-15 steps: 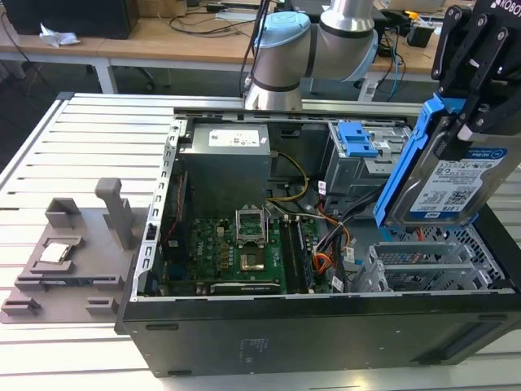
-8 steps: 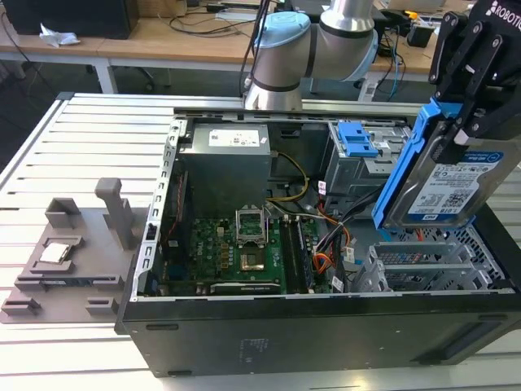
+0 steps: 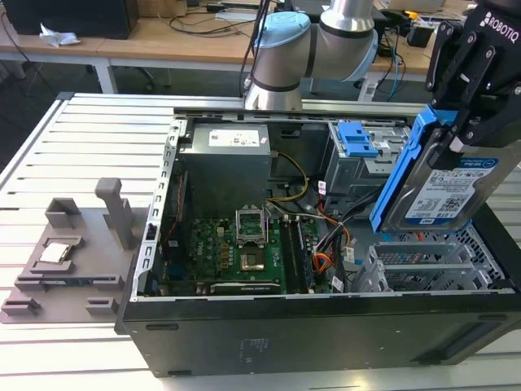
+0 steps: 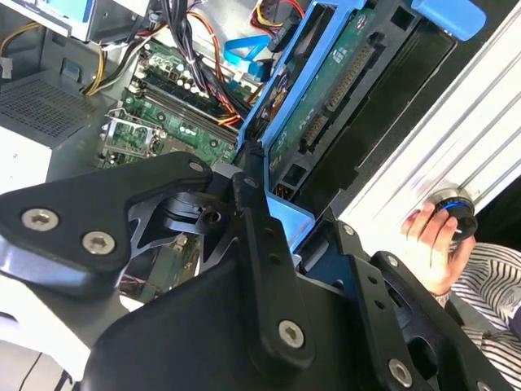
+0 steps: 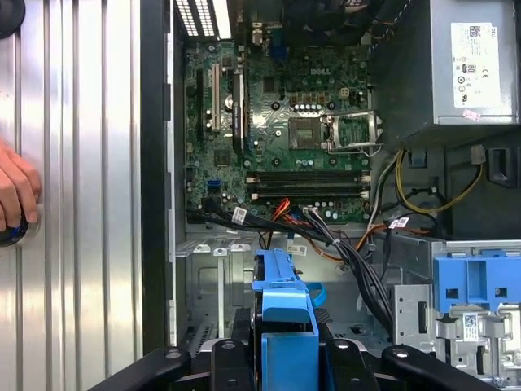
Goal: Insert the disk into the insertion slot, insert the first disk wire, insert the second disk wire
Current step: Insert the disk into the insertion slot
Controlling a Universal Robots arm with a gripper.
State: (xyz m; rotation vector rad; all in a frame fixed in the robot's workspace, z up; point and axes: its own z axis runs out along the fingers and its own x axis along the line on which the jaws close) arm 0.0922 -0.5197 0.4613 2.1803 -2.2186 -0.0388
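My gripper (image 3: 457, 130) is shut on the disk (image 3: 444, 183), a grey drive with a white-and-blue label in a blue carrier. It hangs tilted above the right end of the open computer case. Below it sits the insertion slot (image 3: 415, 265), a silver perforated cage. In the first wrist view the carrier's blue edge (image 5: 283, 314) sits between my fingers (image 5: 232, 358), over the cage floor (image 5: 212, 281). The first disk wire (image 5: 282, 209), red and orange, runs along the motherboard's edge. The second disk wire (image 4: 244, 47), light blue, curls beside the held disk (image 4: 326, 90).
A taller grey cage with a blue clip (image 3: 356, 138) stands behind the slot. The power supply (image 3: 224, 159) and motherboard (image 3: 240, 244) occupy the case's left half. A grey fixture (image 3: 73, 248) lies on the slatted table. A person's hand (image 4: 427, 244) rests on a round knob beside the case.
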